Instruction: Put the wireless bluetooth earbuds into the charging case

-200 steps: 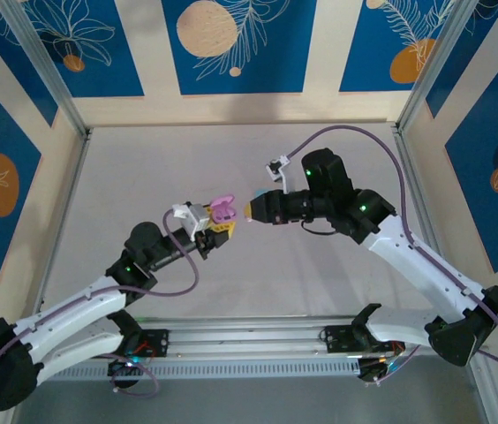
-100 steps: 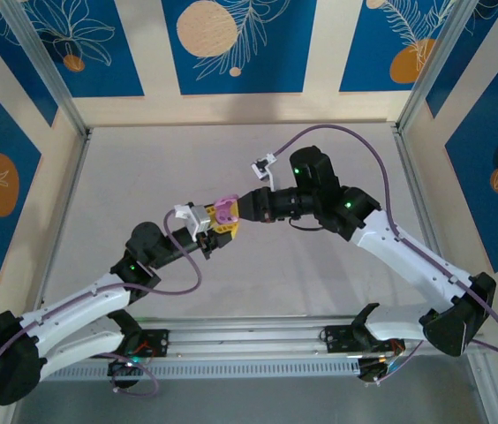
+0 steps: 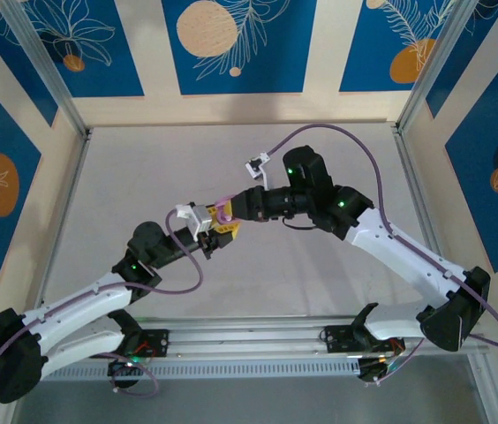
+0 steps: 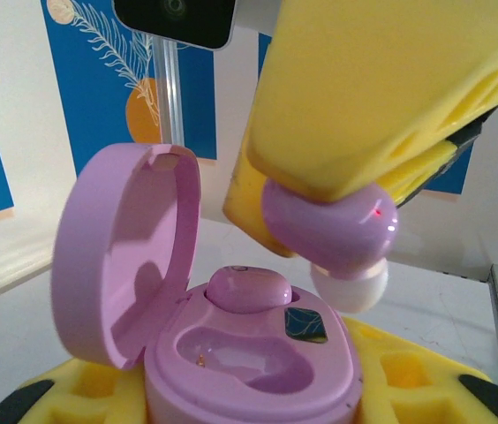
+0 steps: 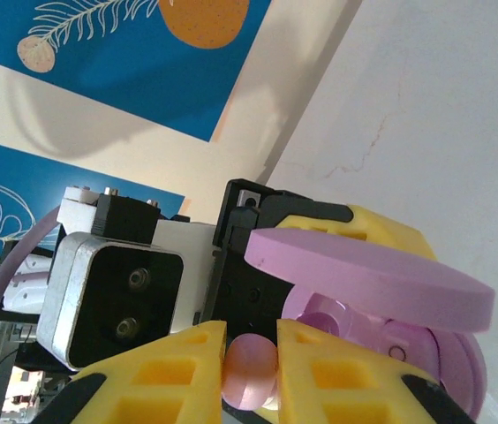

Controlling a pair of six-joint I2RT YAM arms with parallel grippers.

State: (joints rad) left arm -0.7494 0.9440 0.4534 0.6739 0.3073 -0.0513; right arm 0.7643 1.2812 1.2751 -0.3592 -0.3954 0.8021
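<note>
Nearest the left wrist camera, a glossy lilac-pink charging case (image 4: 231, 402), rounded like a pebble, sits clamped between the yellow pads (image 4: 408, 382) of the left gripper (image 3: 219, 228). The pads are matte plastic, moulded with square recesses. The case's hinged lid (image 4: 130, 256), a smooth shallow dish, stands open and upright on the left.

One lilac earbud (image 4: 247, 289) lies seated in the far well of the moulded tray, beside a small dark shiny panel. The near well (image 4: 231, 362) is a bare, polished hollow.

Just above the case's right side, the right gripper (image 5: 251, 343) is closed on a second lilac earbud (image 4: 328, 225), a rounded bud with a soft white tip pointing down and a pinpoint red light on its shell. It hangs over the tray, apparently clear of it. The right wrist view shows the same bud pinched between the two recessed yellow fingers (image 5: 165, 371), with the lid edge-on as a flat disc.

From above, the white-and-black arms meet over the middle of the matte pale-grey table (image 3: 143, 168), each trailing a purple cable (image 3: 355, 141). Beyond stand aluminium frame posts (image 3: 50, 71) and cream walls with blue panels (image 3: 231, 44) printed with orange discs and white leaves.
</note>
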